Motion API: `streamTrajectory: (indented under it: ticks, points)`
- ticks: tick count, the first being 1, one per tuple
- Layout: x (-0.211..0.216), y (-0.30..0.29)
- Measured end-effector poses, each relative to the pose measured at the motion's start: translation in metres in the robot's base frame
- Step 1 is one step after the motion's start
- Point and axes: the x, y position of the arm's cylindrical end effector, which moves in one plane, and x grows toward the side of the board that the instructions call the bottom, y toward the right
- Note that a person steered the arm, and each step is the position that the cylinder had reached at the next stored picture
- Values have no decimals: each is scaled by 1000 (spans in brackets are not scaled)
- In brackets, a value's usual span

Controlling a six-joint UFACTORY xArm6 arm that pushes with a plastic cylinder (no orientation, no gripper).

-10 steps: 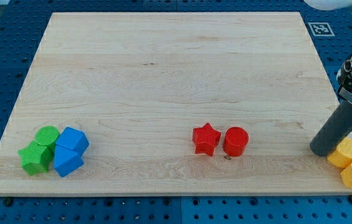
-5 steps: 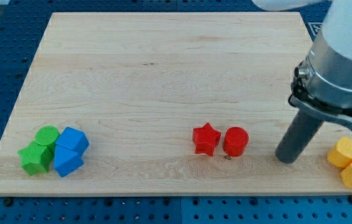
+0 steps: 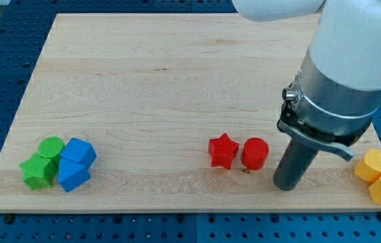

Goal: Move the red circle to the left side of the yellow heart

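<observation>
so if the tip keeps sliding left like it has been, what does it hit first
Most likely the red circle: my tip sits just to its right and slightly nearer the view's bottom, so it may only clip the lower edge. The red star lies beyond.

My tip stands on the bench just right of the red circle, a thin gap between them. The red star sits hard against the circle's left, blocking that side. Right of the tip, open wood runs to two yellow blocks at the near right edge; their shapes are hard to tell. The green and blue blocks crowd the near left corner. The far half lies open.
</observation>
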Motion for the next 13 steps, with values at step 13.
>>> streamTrajectory:
  ticks: [13]
  points:
    - [-52, -34]
